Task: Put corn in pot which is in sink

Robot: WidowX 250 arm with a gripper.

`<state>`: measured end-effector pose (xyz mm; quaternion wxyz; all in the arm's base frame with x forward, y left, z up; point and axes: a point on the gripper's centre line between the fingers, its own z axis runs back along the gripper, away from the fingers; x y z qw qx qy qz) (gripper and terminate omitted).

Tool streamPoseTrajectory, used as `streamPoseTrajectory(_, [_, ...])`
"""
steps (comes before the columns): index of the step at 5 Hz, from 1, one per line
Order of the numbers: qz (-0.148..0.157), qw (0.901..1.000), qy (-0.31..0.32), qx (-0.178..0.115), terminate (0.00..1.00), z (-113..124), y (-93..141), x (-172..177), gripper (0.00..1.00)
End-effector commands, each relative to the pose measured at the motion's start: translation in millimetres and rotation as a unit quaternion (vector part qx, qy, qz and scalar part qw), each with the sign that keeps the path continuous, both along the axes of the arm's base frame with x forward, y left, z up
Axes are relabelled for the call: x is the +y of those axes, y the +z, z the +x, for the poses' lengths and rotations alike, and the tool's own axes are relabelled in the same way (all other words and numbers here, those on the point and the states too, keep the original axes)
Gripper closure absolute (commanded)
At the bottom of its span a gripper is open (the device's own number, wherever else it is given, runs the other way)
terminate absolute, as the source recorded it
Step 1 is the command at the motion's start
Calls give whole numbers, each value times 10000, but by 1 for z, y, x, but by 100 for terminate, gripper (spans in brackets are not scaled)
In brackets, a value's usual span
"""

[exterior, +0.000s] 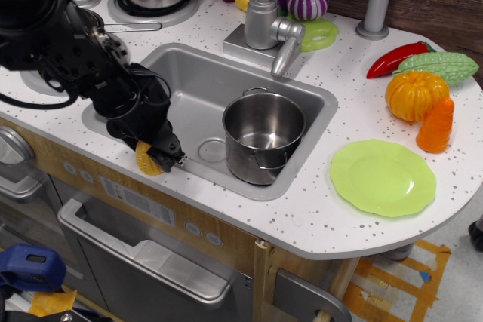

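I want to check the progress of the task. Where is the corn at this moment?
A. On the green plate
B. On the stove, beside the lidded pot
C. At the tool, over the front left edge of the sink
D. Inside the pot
C. The corn sits at the tool by the sink front left rim; the pot looks empty.

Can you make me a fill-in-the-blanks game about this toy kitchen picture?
1. The corn held in the gripper is colored ______.
2. The pot stands inside the ______.
3. Nothing lies on the green ______ to the right of the sink.
4. Inside, the pot is ______.

Missing words: yellow; sink; plate; empty
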<state>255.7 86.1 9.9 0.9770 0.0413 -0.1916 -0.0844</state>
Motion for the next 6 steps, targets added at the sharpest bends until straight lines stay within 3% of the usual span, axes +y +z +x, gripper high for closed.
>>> streamPoseTrajectory(1, [350, 9979, -265, -483, 0, 33, 42, -8, 100])
streamPoseTrajectory(2, [368, 9963, -446, -643, 0, 61, 49, -17, 100])
streamPoseTrajectory(4, [95, 9936, -481, -1020, 0, 125, 41, -47, 100])
streamPoseTrajectory(5, [-104, 9913, -636, -1150, 0, 128, 30, -52, 0])
streamPoseTrajectory(6, [-166, 9904, -682, -1194, 0, 127, 27, -53, 0])
